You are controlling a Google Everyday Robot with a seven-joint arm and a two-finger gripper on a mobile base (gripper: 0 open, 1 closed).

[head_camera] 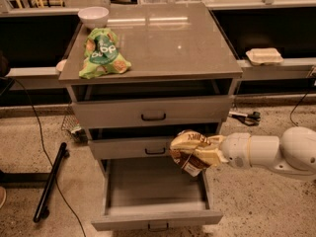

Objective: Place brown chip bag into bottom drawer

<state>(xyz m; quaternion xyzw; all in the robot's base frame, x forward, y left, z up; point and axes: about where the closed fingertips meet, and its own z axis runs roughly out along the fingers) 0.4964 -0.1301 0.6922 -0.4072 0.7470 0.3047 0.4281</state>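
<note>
Speckled floor (256,206) runs under a grey cabinet of three drawers, with dark shelving and a ledge along the wall behind it.

The brown chip bag (190,142) hangs in the air at the cabinet's right side. It is crumpled, with dark lettering on its tan-yellow upper part and a dark brown lower part. In this view it lies across the right end of the middle drawer (131,148) and over the right rear part of the bottom drawer (148,189). It does not rest on that drawer's floor.

The claw (210,154) is pinching the bag from the right, its pale fingers pressed into the crinkled wrapper. Behind it the white arm (271,152) reaches in from the right edge, held roughly level.

The bottom drawer is pulled far out toward the camera, its grey inner floor showing and a small handle on its front. The middle drawer and the top drawer (197,110) each carry a dark handle, and a dark gap shows above each front.

On the counter (168,38) a green snack bag (102,54) lies near the left front corner, and a white bowl (93,17) sits just behind it at the back left. A white lidded container (264,56) rests on the ledge to the right. A black pole (49,181) lies on the floor to the left.
</note>
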